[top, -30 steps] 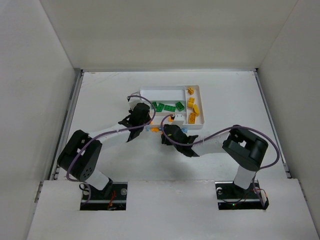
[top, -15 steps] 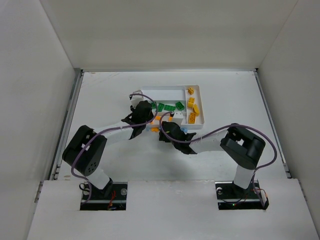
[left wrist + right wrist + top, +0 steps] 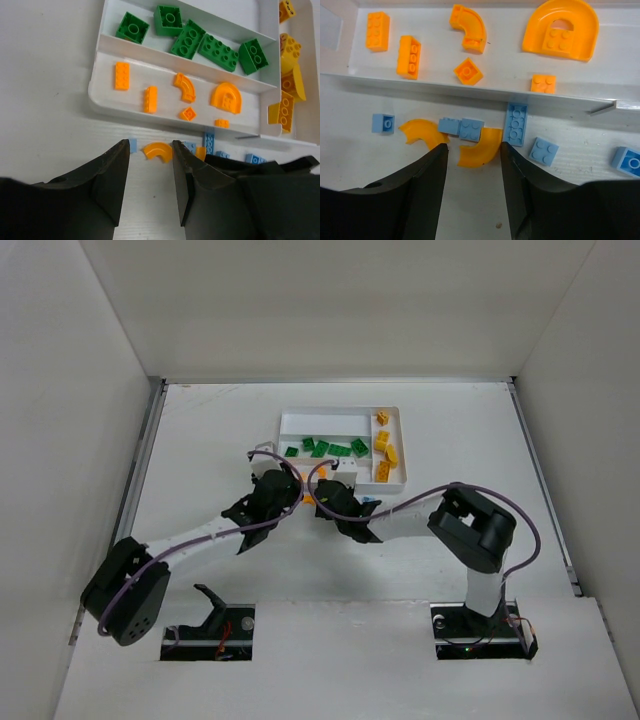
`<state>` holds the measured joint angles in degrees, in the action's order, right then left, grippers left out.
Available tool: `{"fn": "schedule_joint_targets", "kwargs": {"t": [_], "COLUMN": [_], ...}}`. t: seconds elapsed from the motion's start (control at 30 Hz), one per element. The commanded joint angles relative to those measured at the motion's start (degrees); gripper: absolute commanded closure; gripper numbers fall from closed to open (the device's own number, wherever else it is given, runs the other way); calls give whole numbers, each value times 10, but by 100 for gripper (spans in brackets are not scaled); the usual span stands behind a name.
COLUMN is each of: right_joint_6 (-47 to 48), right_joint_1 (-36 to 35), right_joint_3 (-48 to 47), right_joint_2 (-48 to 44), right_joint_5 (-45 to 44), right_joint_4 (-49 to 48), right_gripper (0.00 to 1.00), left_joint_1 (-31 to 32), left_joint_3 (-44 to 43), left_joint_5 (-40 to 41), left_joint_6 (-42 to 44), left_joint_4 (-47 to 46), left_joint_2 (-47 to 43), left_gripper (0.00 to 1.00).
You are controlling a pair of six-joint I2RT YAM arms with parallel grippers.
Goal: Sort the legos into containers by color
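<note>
The white tray [image 3: 287, 426] holds green legos [image 3: 187, 39] in one long slot, orange ones [image 3: 226, 97] in the slot nearest me, and yellow ones [image 3: 287, 55] in the end slot. On the table before its front wall lie light blue legos [image 3: 516, 123] and two orange curved pieces. My left gripper [image 3: 150, 150] is open and empty, one orange curve [image 3: 158, 151] just beyond its tips. My right gripper [image 3: 473, 150] is open with the other orange curve [image 3: 481, 147] between its fingertips, flat on the table. Both grippers [image 3: 296, 492] [image 3: 325, 492] sit side by side at the tray's front.
The tray's far long slot [image 3: 320, 423] shows only white. More light blue legos [image 3: 543, 150] lie scattered to the right along the tray's front wall [image 3: 470, 89]. White side walls bound the table left and right.
My left gripper opened and drew back from over the tray to the table in front of it. The right gripper widened and edged toward the tray's front wall.
</note>
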<state>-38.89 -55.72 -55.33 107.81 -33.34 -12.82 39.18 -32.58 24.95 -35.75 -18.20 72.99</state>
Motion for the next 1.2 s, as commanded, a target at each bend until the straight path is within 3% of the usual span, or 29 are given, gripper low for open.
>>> {"fn": "schedule_joint_targets", "kwargs": {"t": [0.0, 0.2, 0.47, 0.93, 1.17], "right_joint_6": [26, 30, 15, 3, 49], "right_joint_1": [-10, -20, -46, -55, 16], "right_joint_3": [-24, -26, 9, 94, 77], "right_joint_2": [24, 36, 7, -158, -176], "right_joint_5": [-54, -77, -105, -82, -20], "right_joint_4": [53, 65, 61, 53, -4], "right_gripper": [49, 61, 73, 73, 72], "left_joint_1": [16, 37, 64, 80, 81], "left_joint_3": [26, 57, 60, 37, 22], "left_joint_5": [11, 12, 6, 19, 17], "left_joint_6": [-18, -26, -42, -34, -26], "left_joint_4": [7, 15, 2, -32, -32], "left_joint_2": [-50, -72, -36, 34, 65], "left_gripper": [63, 62, 60, 58, 54]}}
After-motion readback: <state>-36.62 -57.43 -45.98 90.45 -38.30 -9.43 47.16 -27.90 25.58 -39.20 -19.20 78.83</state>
